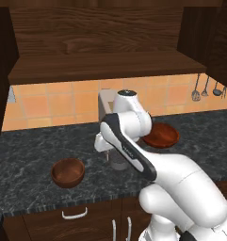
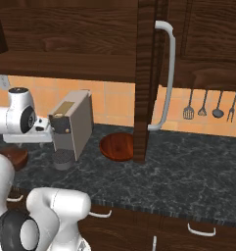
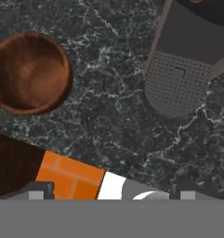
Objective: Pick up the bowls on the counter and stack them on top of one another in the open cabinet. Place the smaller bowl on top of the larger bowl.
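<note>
Above the counter [image 1: 30,155], the gripper [image 3: 113,193] is held spread and empty, presumably for descent onto the smaller bowl [image 1: 68,172] at near left; the larger bowl [image 1: 161,135] sits farther right.

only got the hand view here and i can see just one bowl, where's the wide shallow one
observer: The larger bowl sits on the counter, on the far side of the coffee machine from the smaller bowl.
operator: ok and where's the cabinet from there
observer: The shelf of the open cabinet runs above the counter, over both bowls.
operator: anything close to the big bowl
observer: In the right base view the edge of an open cabinet door stands in front of it and covers its right rim.
</note>
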Motion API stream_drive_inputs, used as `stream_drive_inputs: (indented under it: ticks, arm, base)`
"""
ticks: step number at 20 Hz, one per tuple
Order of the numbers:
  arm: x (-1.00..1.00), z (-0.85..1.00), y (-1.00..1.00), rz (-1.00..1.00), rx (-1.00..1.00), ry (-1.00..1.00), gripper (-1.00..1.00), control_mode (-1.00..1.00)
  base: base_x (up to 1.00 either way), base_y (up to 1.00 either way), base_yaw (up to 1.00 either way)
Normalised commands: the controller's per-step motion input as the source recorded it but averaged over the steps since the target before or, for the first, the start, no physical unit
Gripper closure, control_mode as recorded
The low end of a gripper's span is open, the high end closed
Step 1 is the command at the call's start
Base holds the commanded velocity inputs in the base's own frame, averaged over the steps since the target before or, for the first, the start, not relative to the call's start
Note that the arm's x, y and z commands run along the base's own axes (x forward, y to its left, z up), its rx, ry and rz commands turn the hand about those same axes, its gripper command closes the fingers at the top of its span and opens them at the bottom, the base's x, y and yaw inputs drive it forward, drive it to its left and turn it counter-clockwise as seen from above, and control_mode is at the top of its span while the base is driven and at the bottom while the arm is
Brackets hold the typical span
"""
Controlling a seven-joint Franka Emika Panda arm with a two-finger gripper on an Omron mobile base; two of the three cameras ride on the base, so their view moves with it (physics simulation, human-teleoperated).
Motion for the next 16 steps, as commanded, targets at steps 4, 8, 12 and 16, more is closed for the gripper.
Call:
stream_drive_inputs:
  ticks: [4,8,12,16]
  arm:
    - [0.11,-0.25,1.0,0.01,-0.02,0.12,-1.0,-1.0]
    - [0.18,-0.32,0.61,0.0,-0.04,0.2,-1.0,-1.0]
    - [0.08,-0.06,0.22,0.0,-0.03,0.2,-1.0,-1.0]
    - [0.14,-0.56,0.23,0.0,0.0,0.04,-1.0,-1.0]
  base:
    - [0.0,0.0,0.0]
    - [0.0,0.0,0.0]
    - [0.0,0.0,0.0]
    - [0.0,0.0,0.0]
